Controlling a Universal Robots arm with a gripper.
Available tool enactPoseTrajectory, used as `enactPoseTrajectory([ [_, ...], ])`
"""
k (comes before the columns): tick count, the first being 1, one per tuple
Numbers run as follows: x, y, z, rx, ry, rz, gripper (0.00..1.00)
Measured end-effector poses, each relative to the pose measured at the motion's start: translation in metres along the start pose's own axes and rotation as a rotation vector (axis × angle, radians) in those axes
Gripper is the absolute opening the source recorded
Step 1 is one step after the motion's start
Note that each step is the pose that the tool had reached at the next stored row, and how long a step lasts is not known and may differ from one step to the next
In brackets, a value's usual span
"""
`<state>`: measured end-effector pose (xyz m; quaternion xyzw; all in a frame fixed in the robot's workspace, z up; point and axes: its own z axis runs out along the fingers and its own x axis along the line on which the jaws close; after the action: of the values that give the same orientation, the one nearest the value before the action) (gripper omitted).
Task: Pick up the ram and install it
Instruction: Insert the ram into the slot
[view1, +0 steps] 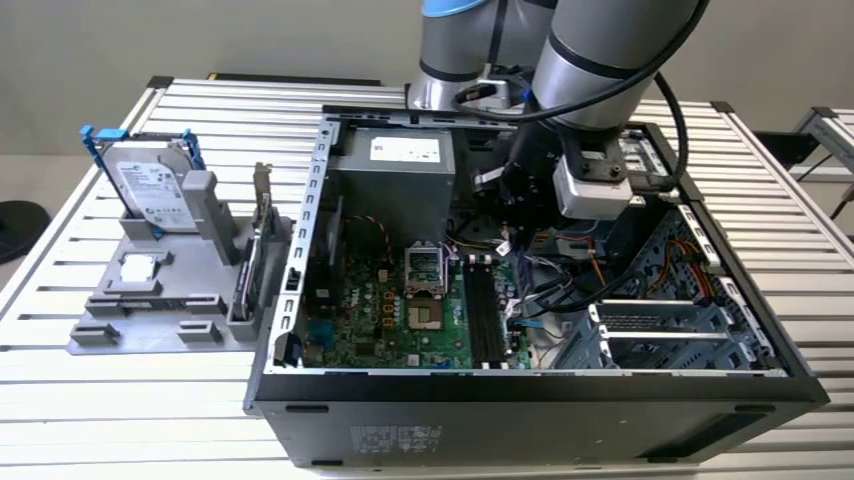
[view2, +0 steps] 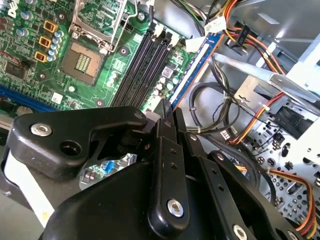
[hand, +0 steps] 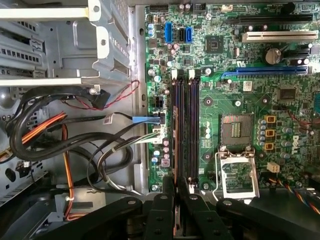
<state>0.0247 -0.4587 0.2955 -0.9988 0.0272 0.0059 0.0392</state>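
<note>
The ram is a long narrow stick with a blue edge and a white label. My gripper is shut on the middle of it, and an end reaches out on each side of the fingers. It hangs just beside and above the two black memory slots, roughly parallel to them. In the first wrist view the gripper lines up with the slot nearest the cables. In the exterior view the gripper is low inside the open computer case, above the slots.
Bundles of black, orange and yellow cables lie close beside the slots. The open processor socket is on their other side. Left of the case in the exterior view, a grey holder carries a hard drive and an upright card.
</note>
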Motion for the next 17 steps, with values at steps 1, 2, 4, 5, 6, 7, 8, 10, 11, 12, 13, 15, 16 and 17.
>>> enactPoseTrajectory([
  [1, 0.0, 0.0003, 0.001, 0.0, 0.0, 0.0, 0.0],
  [2, 0.0, 0.0005, 0.002, -0.0001, 0.0, 0.0, 0.0],
  [4, 0.0001, 0.0011, 0.0041, 0.0001, 0.0, 0.0, 0.0],
  [5, 0.0001, 0.0015, 0.0051, 0.0, 0.0, 0.0, 0.0],
  [6, 0.0002, 0.0019, 0.0062, 0.0, 0.0, 0.0, 0.0],
  [7, 0.0002, 0.0024, 0.0071, -0.0002, -0.0001, 0.0, 0.0],
  [8, 0.0003, 0.003, 0.008, -0.0003, -0.0003, 0.0, 0.0],
  [10, 0.0003, 0.0039, 0.0101, 0.0, -0.0004, -0.001, 0.0],
  [11, 0.0003, 0.0043, 0.0112, 0.0, -0.0005, -0.001, 0.0],
  [12, 0.0004, 0.0048, 0.0123, -0.0001, -0.0006, -0.002, 0.0],
  [13, 0.0004, 0.0053, 0.0135, -0.0001, -0.0007, -0.003, 0.0],
  [15, 0.0005, 0.0061, 0.0158, 0.0, -0.0009, -0.005, 0.0],
  [16, 0.0005, 0.0065, 0.0167, -0.0002, -0.001, -0.006, 0.0],
  [17, 0.0006, 0.0069, 0.0176, -0.0002, -0.0012, -0.008, 0.0],
])
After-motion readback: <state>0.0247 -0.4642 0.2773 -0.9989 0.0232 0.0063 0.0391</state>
